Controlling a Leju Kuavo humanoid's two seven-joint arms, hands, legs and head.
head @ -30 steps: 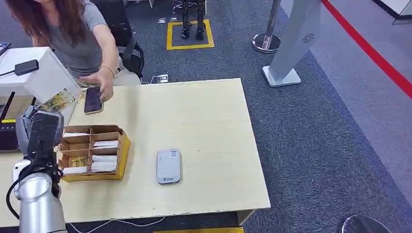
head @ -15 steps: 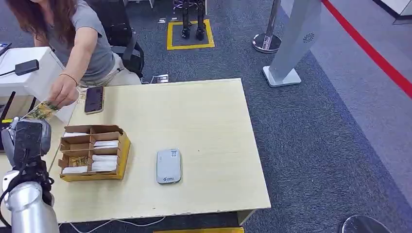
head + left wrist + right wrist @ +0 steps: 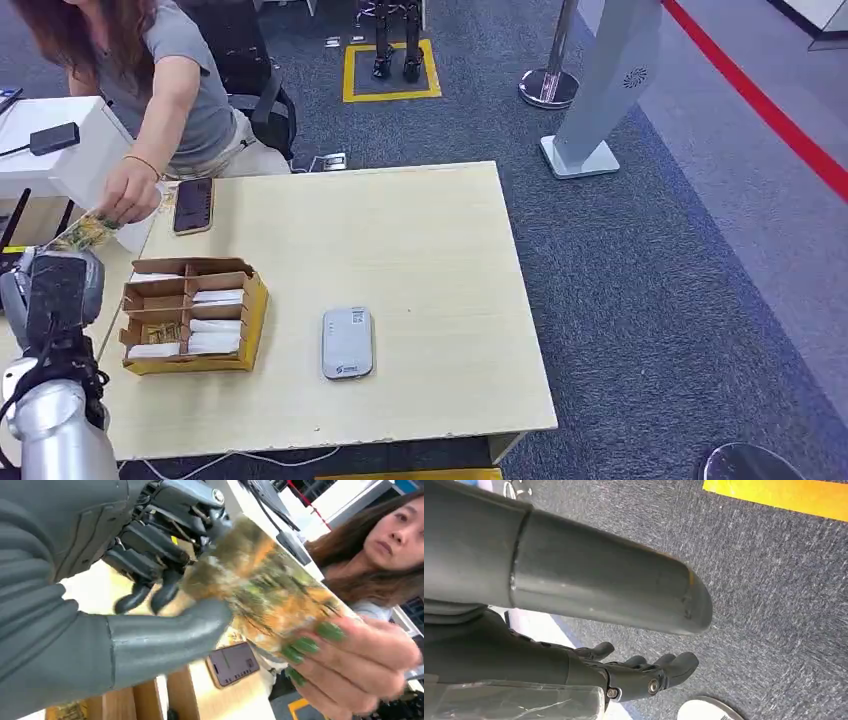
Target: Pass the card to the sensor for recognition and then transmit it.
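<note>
Fingers [image 3: 150,545] of my left hand [image 3: 115,580] pinch card [image 3: 260,590]; person's hand [image 3: 128,190] at eleven o'clock grips far edge. Handover step; next, release. Right hand [image 3: 634,672] empty, fingers loosely apart.

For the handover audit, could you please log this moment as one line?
phase: handover | left hand: holds card | person's hand: grips card's far end | right hand: open, over floor | sensor: on table

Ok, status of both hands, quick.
Left hand: holding the card; a person's hand grips its other end.
Right hand: open, holding nothing, hanging over the carpet.
</note>
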